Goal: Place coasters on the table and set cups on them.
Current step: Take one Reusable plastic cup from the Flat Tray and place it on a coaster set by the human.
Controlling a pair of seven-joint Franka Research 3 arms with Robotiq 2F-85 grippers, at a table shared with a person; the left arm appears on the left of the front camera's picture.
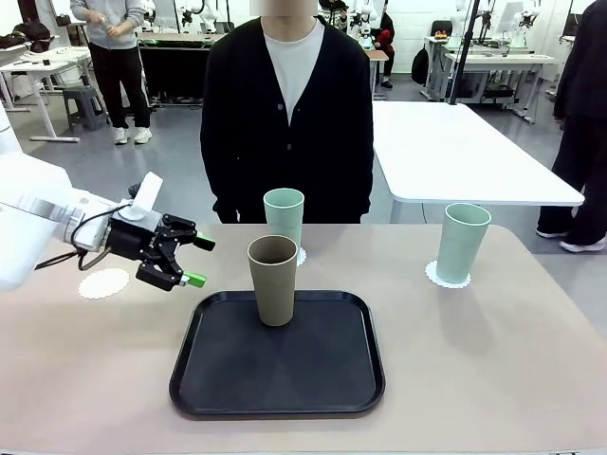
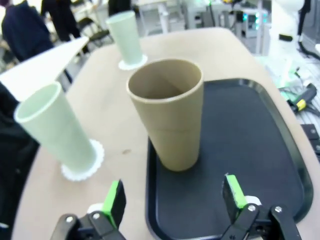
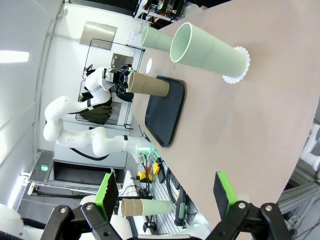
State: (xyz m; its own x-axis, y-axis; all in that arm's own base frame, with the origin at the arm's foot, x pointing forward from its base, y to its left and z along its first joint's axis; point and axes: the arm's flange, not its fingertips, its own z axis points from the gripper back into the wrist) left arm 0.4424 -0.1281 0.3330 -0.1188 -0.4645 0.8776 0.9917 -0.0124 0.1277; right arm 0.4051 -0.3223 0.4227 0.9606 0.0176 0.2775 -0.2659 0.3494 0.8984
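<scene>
The wide matte beige-tan table (image 1: 493,360) is filling the lower frame, a white-topped table (image 1: 455,152) standing behind it in a bright workshop. The left gripper (image 1: 188,261) is hanging released, empty, left of the tan-brown tapered tumbler (image 1: 273,281) on the black rounded tray (image 1: 218,379). Two pale mint tumblers (image 1: 462,243) are standing on white scalloped paper coasters (image 1: 446,278); a third coaster (image 1: 102,282) is lying bare at left. The right gripper (image 3: 164,192) is spread wide, empty.

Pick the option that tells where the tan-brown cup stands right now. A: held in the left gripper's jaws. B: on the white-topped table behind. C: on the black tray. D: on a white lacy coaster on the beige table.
C: the tall tan-brown matte tumbler stands upright on the black rounded-corner tray, with no coaster under it, and the left gripper is open beside it.
</scene>
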